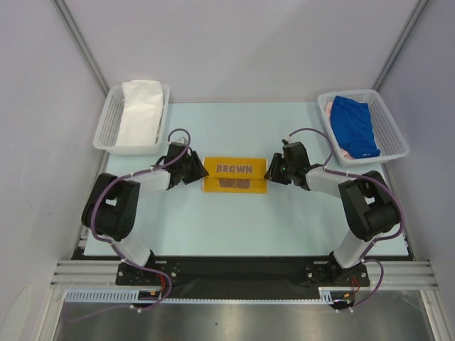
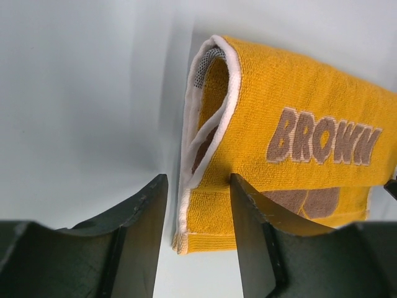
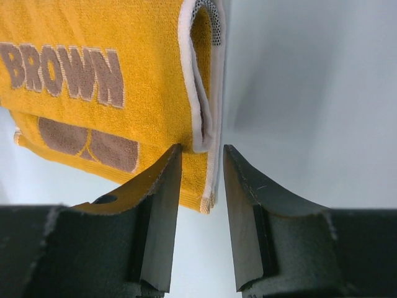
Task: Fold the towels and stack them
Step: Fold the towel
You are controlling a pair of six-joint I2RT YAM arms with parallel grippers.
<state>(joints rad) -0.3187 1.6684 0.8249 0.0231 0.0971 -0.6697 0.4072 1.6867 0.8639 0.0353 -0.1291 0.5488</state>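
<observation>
Left hand [image 1: 198,171] and right hand [image 1: 271,173] flank folded yellow towel [image 1: 235,175].

- Left arm [image 1: 111,207]: elbow folded outward, forearm reaching inward. Left gripper [image 1: 192,169] low, jaws parted.
- Right arm [image 1: 368,209] mirrors it. Right gripper [image 1: 274,172] low, jaws parted.

A white plastic mesh basket [image 1: 106,129] sits at the far left corner of the pale green table [image 1: 234,220]. A second mesh basket [image 1: 394,131] sits at the far right corner, turned slightly askew. Along the near edge lie a black mounting plate [image 1: 234,268], an aluminium rail [image 1: 85,273] and a slotted grey cable duct [image 1: 99,295]. Plain pale walls [image 1: 234,42] stand behind and to both sides.
</observation>
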